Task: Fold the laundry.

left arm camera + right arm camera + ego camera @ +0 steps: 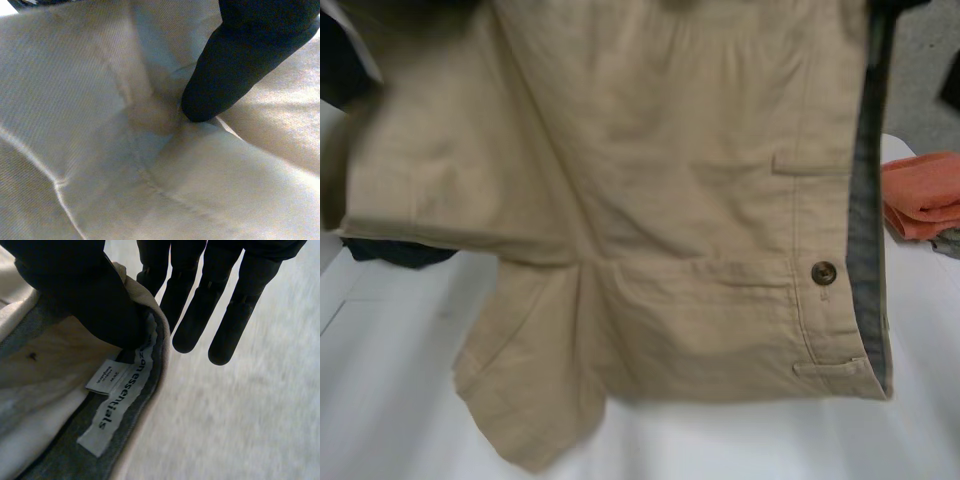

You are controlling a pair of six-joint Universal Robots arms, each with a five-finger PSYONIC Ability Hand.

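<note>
Your right hand (90, 305) pins the grey-lined waistband (868, 200), just by the brand label (117, 405), between its thumb and one finger. Its other fingers (200, 315) stand straight and free past the edge. That pinch is thin, and the hanging weight could drag the band out. Your left hand (235, 65) presses into a seam fold of the beige shorts (620, 200); I cannot tell whether it has a hold, and if not, that side would drop. The shorts hang raised over the white table (400, 380), waistband right, one leg trailing near left. Lowered carelessly, they could bunch, or land on the dark garment (400, 253) at left or the orange cloth (925, 195) at right.
</note>
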